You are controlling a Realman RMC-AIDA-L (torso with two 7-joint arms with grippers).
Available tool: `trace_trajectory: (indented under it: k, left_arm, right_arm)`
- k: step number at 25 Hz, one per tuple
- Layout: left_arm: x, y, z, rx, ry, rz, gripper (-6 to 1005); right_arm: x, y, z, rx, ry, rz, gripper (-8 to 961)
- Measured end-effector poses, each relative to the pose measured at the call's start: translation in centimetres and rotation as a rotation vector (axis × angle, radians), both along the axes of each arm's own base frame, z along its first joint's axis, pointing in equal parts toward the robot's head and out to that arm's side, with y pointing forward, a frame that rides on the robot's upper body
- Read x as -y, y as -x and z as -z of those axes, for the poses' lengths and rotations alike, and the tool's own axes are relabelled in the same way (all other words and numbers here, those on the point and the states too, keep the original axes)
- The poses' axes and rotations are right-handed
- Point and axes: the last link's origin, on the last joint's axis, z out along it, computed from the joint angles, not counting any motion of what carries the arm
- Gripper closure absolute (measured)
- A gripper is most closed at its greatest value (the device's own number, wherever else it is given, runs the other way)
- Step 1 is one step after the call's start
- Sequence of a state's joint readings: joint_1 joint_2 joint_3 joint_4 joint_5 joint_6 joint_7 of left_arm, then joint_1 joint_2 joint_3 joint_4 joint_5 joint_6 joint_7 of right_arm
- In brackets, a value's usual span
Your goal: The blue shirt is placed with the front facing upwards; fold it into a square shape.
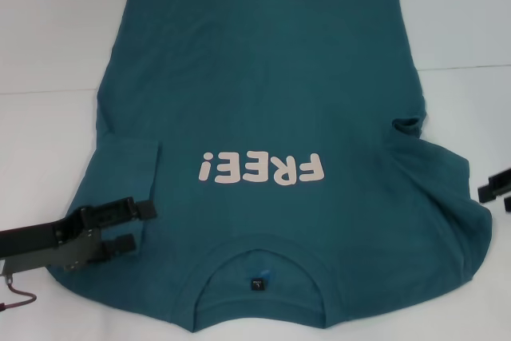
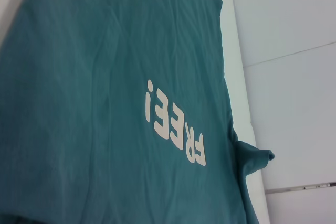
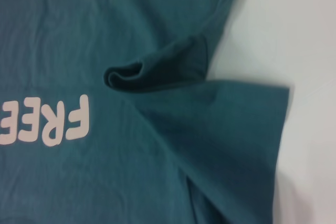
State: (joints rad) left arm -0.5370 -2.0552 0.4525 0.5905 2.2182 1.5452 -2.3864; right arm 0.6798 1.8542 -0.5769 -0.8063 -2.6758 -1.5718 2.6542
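Head view: blue shirt [image 1: 271, 101] lies front-up on the white table [image 1: 48, 37], collar [image 1: 259, 249] at the near edge, hem at the far side, "FREE!" print [image 1: 261, 168] reads upside down from here.

Left gripper [image 1: 140, 225] sits over the shirt's near-left corner, just beside the collar. Fingers [image 1: 120, 209] spread apart, nothing between them, pointing toward the collar. The left sleeve [image 1: 128, 165] is folded in over the body and lies just beyond the fingers.

Right gripper [image 1: 497, 188] is barely in frame at the right edge, just off the rumpled right sleeve [image 1: 447, 197]. It's part open.

Left wrist view: only cloth, print and white table, fabric mostly flat with light wrinkles, bunched fold [image 2: 257, 158] past the print.

Right wrist view: right sleeve [image 3: 236, 124] rumpled on the table, armpit fabric puckered into a raised fold [image 3: 152, 69] next to the print's "F". No fingers visible in either wrist view.
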Motion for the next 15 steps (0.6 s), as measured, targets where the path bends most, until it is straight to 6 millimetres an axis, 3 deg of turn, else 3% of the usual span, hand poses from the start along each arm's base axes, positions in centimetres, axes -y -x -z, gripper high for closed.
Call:
trace_trajectory:
  k: [8,15]
  left_arm:
    - [0.0,0.1,0.0,-0.003,-0.004,-0.003,52]
    - [-0.2,-0.2,0.1,-0.004,-0.005,0.005,52]
  right_arm:
    - [2.4,-2.8,0.8,-0.080,-0.042,0.099,386]
    - [2.2,-3.2,0.8,-0.087,-0.090,0.087,386]
